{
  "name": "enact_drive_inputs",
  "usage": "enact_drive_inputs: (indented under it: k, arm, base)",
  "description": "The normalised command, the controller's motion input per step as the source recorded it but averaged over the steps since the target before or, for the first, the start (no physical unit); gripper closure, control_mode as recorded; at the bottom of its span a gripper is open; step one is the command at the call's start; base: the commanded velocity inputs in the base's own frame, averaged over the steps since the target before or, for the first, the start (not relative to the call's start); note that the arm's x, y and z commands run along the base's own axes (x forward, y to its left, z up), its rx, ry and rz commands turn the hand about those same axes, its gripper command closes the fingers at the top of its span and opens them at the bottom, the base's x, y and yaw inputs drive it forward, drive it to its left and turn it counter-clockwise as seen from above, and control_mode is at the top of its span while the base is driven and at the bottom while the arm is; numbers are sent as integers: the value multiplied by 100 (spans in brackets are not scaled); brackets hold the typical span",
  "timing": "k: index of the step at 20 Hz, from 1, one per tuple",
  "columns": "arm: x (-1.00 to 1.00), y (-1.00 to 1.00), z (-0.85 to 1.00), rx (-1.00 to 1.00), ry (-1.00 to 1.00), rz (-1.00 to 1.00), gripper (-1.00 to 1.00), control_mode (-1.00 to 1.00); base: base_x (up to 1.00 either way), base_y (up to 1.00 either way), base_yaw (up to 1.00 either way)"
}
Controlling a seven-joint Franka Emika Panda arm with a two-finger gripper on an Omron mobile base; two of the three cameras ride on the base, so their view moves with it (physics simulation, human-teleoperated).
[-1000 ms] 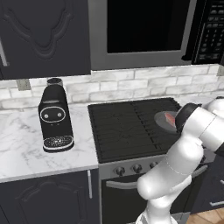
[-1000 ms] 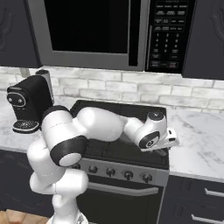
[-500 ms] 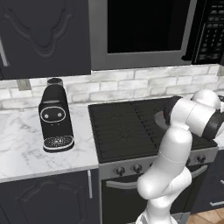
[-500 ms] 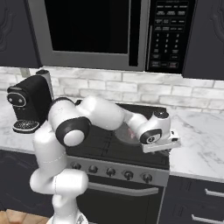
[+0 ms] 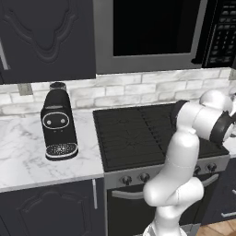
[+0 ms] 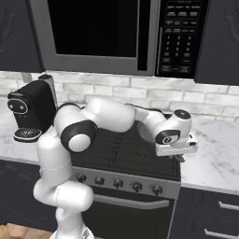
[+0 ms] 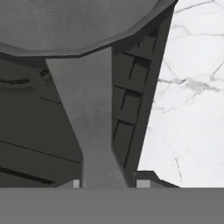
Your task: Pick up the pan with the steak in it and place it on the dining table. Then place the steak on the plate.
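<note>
Left base view
- Stove (image 5: pixel 138 133): black grate top, set between two stretches of marble worktop (image 5: pixel 27 152).
- Coffee machine (image 5: pixel 57 122): black, upright on the worktop left of the stove.
- Microwave (image 5: pixel 156 32): mounted above the stove, door dark.
- Arm (image 5: pixel 184 152): white, rises at lower right and bends over the stove's right side; its hand is hidden behind its own links.

Right base view
- Gripper (image 6: pixel 179 156): low over the stove's right front corner, at the edge of the marble worktop; the white hand hides what it holds.
- Coffee machine: far left, against the tiled wall (image 6: pixel 93 91).

Hand view
- Pan (image 7: pixel 74 22): dark grey, its round bowl fills the top; its straight handle runs down toward the camera over the stove grates.
- Fingers (image 7: pixel 141 183): clenched on the pan's handle, one tip on each side of it.
- Worktop: white, grey-veined, just right of the stove edge.
- Steak: cannot tell; only the near part of the pan's inside is seen from here, with no steak on it.
</note>
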Motion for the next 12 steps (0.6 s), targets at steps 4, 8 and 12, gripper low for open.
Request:
enact_drive_inputs:
  k: [4, 8, 12]
  arm:
    - [-14, 23, 66, 4, -5, 1, 100, -100]
    - [-37, 59, 49, 0, -4, 9, 100, -100]
    - [-44, 75, 26, -4, -2, 13, 100, -100]
  base:
    - [0, 0, 0]
    - [0, 0, 0]
    - [0, 0, 0]
